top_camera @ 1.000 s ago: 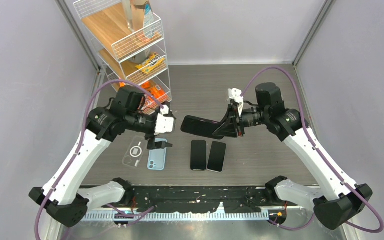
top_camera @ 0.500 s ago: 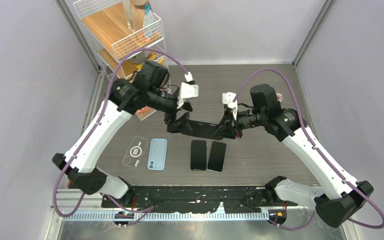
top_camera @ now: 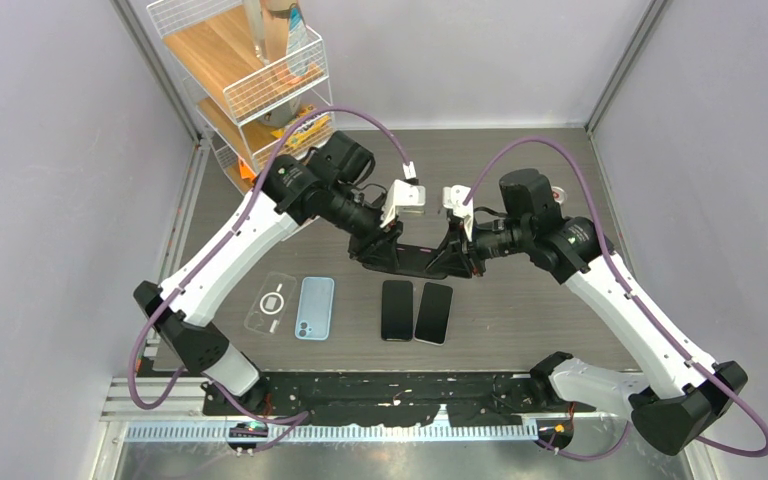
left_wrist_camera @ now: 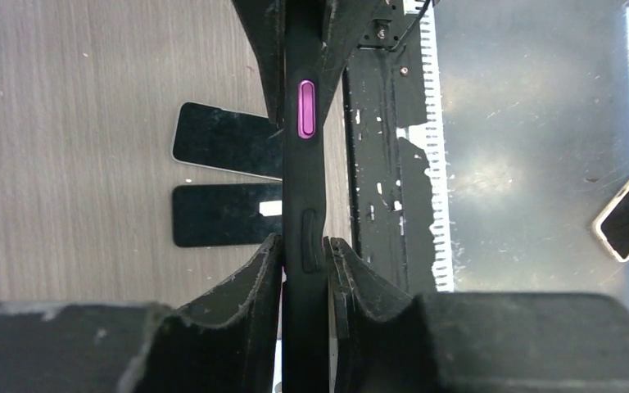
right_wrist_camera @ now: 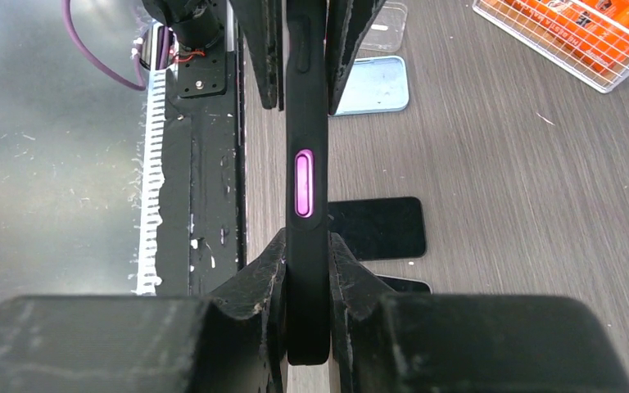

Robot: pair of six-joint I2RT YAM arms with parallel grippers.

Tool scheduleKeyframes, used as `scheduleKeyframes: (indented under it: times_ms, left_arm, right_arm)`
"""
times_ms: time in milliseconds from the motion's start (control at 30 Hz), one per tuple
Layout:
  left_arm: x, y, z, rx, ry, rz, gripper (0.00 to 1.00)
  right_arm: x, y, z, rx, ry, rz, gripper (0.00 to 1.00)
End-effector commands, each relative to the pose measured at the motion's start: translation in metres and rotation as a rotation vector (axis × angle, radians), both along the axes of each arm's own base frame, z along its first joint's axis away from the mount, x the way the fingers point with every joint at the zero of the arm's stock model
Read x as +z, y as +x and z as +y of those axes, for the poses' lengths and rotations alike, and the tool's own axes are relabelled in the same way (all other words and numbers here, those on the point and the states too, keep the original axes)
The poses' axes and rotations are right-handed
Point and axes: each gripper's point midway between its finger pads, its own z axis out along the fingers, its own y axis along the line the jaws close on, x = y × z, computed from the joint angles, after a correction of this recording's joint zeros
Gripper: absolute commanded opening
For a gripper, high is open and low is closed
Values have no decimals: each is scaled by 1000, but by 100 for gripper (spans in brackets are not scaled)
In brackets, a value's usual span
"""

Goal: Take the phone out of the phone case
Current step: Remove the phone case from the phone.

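Now that my left gripper (top_camera: 380,248) has swung over and pinched the cased phone (top_camera: 415,262) that my right gripper (top_camera: 457,255) already clamps, I can start peeling it open.

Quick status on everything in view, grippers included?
black phone case: airborne, gripped at both ends.
left gripper: shut on the black phone case.
right gripper: shut on the black phone case.
two black phones: lying flat, side by side.
blue case: flat, empty.
clear case: flat, empty.
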Motion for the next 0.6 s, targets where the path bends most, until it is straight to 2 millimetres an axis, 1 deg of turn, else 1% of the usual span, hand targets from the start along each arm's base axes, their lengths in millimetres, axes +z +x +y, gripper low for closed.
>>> scheduleKeyframes:
  times_ms: [0, 67, 100, 167, 233, 267, 300, 333, 367, 400, 467, 533, 567]
  left_arm:
    - [-7, -10, 1, -23, 16, 44, 22]
    - [-9, -11, 2, -28, 21, 45, 9]
    - [-10, -11, 3, -30, 24, 43, 2]
    - [-12, -11, 5, -31, 32, 33, 0]
    - [-13, -11, 7, -30, 31, 17, 0]
    - [-12, -10, 8, -25, 26, 7, 0]
    - [-10, -9, 9, -20, 14, -2, 0]
    - [-7, -7, 10, -11, -3, -11, 0]
    - [-4, -5, 11, 1, -21, -16, 0]
    - [0, -3, 12, 14, -47, -19, 0]
    - [11, 2, 14, 43, -105, -24, 0]
    - [22, 4, 17, 71, -174, -24, 0]
    - [32, 7, 19, 95, -229, -38, 0]
  right_arm:
    - [44, 0, 5, 19, 97, -128, 5]
    - [46, 0, 5, 18, 104, -124, 6]
    - [47, 0, 5, 17, 107, -122, 5]
    - [50, 0, 6, 16, 120, -107, 6]
    - [52, 1, 5, 10, 130, -97, 20]
    - [53, 2, 5, 6, 135, -97, 31]
    - [54, 1, 4, 4, 140, -90, 36]
    - [55, 3, 4, -5, 144, -90, 49]
    - [57, 3, 3, -12, 150, -82, 56]
    - [57, 5, 1, -22, 154, -83, 65]
    - [59, 7, -1, -34, 163, -77, 73]
    - [61, 9, -2, -44, 177, -67, 78]
    - [65, 10, -2, -47, 194, -55, 79]
